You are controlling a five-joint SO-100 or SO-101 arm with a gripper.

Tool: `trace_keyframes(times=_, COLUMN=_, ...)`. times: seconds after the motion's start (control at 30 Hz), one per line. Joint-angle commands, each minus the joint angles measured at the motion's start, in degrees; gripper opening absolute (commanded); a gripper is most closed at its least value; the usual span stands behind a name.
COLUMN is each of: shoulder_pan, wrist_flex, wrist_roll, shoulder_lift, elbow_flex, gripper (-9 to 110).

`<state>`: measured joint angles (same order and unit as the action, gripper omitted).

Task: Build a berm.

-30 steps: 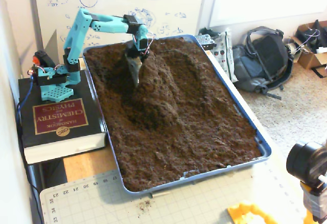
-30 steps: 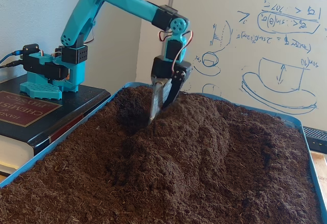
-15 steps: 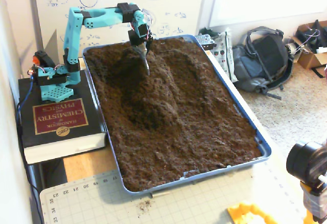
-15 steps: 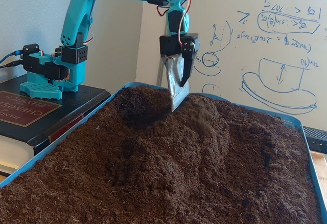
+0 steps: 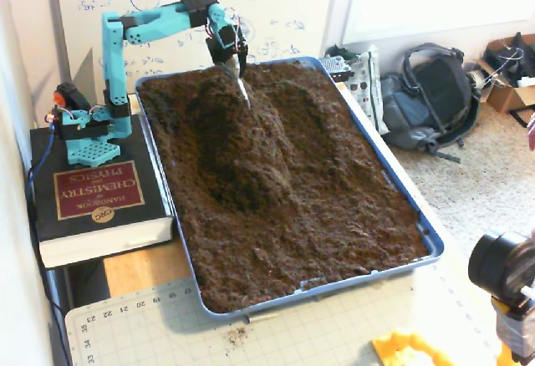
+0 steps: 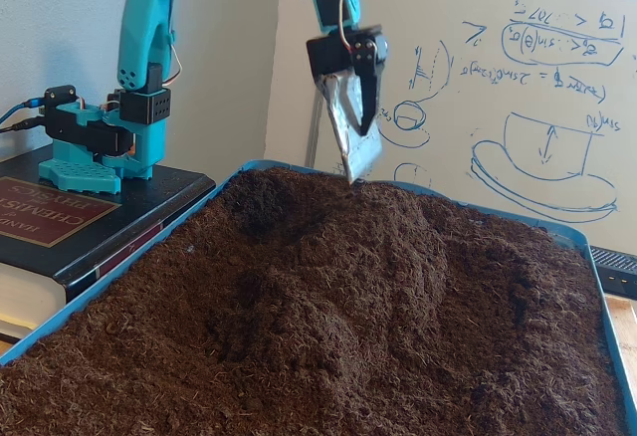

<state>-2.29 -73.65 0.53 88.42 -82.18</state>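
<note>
Blue tray point(image 5: 418, 216) of soil; pincer point(image 6: 360, 169) hangs above berm point(image 5: 251, 144).

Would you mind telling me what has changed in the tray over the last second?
The gripper has lifted out of the soil, rising clear above the far end of the berm and shifting slightly toward the whiteboard. Nothing was grasped or released. The berm, blue tray and book look unchanged.

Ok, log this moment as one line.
pincer: raised clear of soil, far end of tray | jaws: cannot tell | berm: ridge formed, troughs alongside | contact: none
</note>
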Motion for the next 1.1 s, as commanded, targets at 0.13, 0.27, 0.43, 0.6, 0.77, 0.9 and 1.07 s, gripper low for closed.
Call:
trace_keyframes(times=0.13, shoulder_pan=9.67, wrist_flex=-12.92, wrist_roll=-12.74, shoulder_lift=6.06, elbow_flex=-8.35, gripper=1)
trace_keyframes(times=0.27, shoulder_pan=15.29, wrist_flex=-14.5, wrist_roll=-17.23, shoulder_lift=4.04, elbow_flex=-13.97, gripper=1)
trace_keyframes(times=0.43, shoulder_pan=17.93, wrist_flex=-11.25, wrist_roll=-18.19, shoulder_lift=-2.72, elbow_flex=-16.88, gripper=1)
trace_keyframes(times=0.6, shoulder_pan=18.28, wrist_flex=-4.13, wrist_roll=-17.84, shoulder_lift=-11.25, elbow_flex=-16.96, gripper=1)
trace_keyframes(times=0.77, shoulder_pan=19.16, wrist_flex=2.81, wrist_roll=-17.31, shoulder_lift=-19.51, elbow_flex=-17.23, gripper=1)
trace_keyframes(times=0.9, shoulder_pan=19.34, wrist_flex=7.29, wrist_roll=-17.58, shoulder_lift=-23.55, elbow_flex=-16.61, gripper=1)
trace_keyframes(times=1.07, shoulder_pan=18.63, wrist_flex=13.62, wrist_roll=-17.84, shoulder_lift=-24.17, elbow_flex=-16.17, gripper=1)
